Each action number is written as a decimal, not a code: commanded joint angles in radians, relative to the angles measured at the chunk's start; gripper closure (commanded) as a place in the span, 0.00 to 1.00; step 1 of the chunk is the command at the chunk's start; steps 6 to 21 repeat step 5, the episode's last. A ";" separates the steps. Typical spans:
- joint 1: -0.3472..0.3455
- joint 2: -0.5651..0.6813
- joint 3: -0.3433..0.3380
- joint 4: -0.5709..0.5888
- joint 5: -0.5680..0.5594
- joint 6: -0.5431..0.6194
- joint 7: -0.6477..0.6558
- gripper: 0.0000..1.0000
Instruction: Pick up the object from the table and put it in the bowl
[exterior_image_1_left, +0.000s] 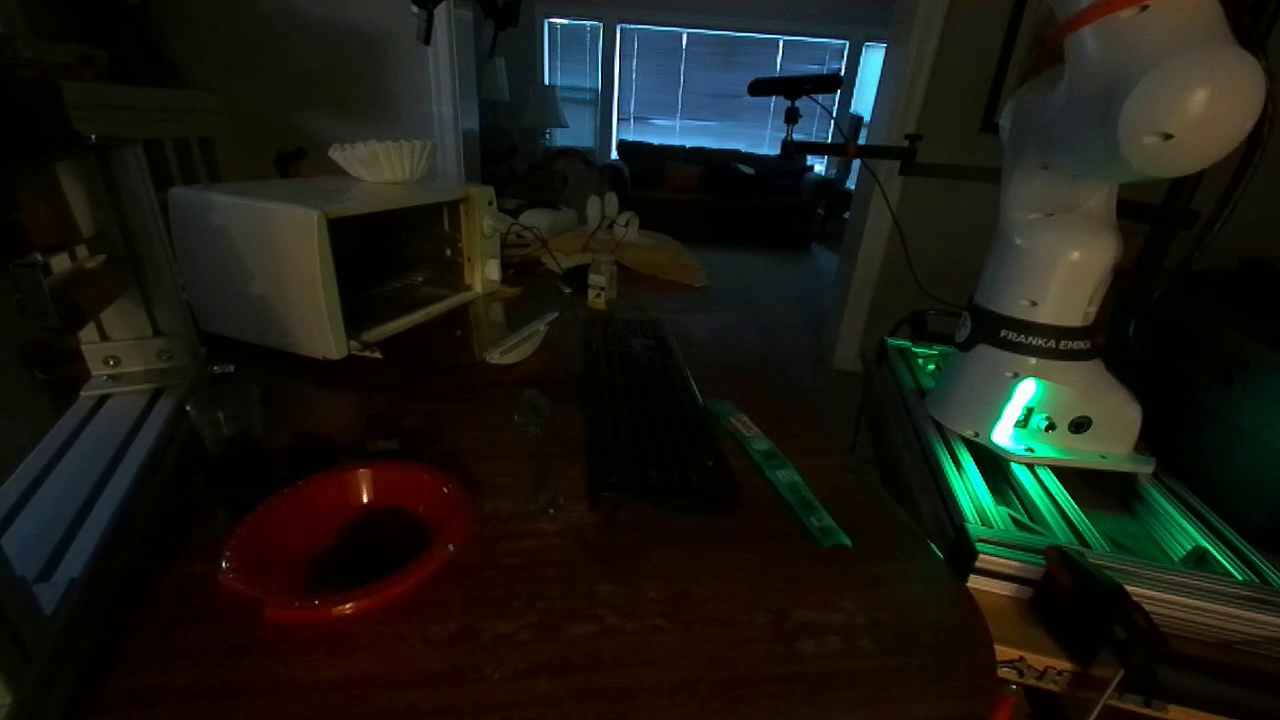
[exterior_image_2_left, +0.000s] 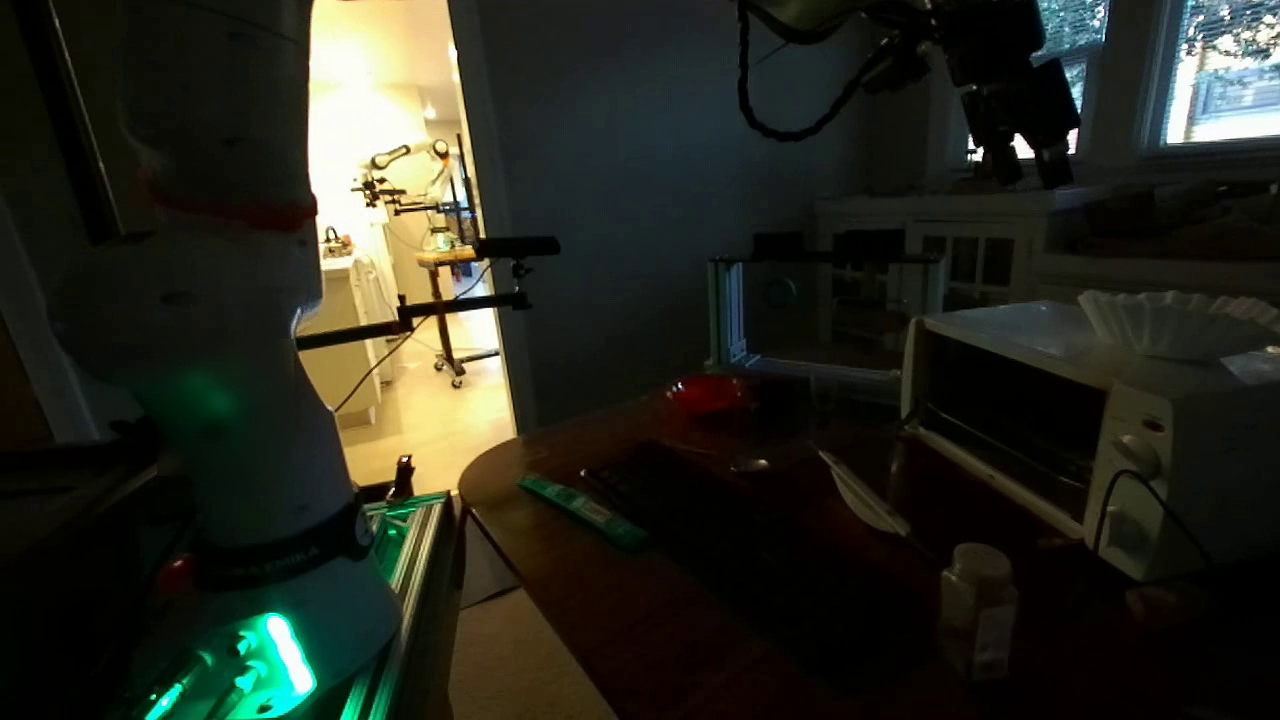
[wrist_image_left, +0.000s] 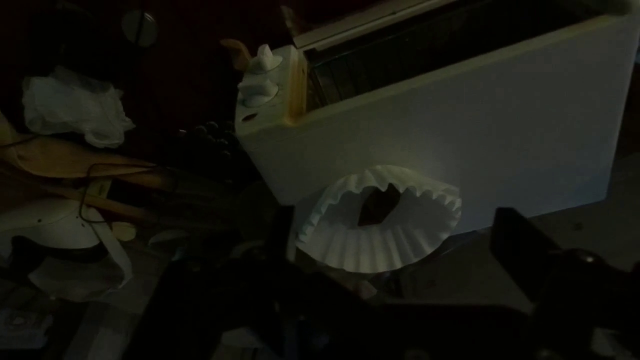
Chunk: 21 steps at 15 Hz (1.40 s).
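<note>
Surface (exterior_image_1_left: 650, 630) w/ red bowl (exterior_image_1_left: 365, 487) is v. dim, & which obj. is meant is unclear, poss. the green strip (exterior_image_1_left: 780, 475), well below & on the robot base (exterior_image_1_left: 1045, 390) side of the gripper (exterior_image_2_left: 1030, 180), jaws wide apart, nothing held.

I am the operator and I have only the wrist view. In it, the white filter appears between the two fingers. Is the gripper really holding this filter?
Observer: No. In both exterior views the filter sits on top of the oven, with a clear gap between it and the raised gripper.
Operator: Thank you. I do not find any bowl in my picture. Where is it?
Observer: The red bowl stands on the table, across the keyboard from a green strip.
Operator: Is the bowl standing with its opening upward?
Observer: Yes, the opening faces up. The middle is too dark to tell whether anything lies inside.
</note>
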 joint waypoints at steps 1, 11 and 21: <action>-0.044 -0.122 0.031 -0.149 -0.008 0.029 -0.105 0.00; -0.056 -0.095 0.041 -0.100 -0.004 0.001 -0.088 0.00; -0.056 -0.095 0.041 -0.100 -0.004 0.001 -0.088 0.00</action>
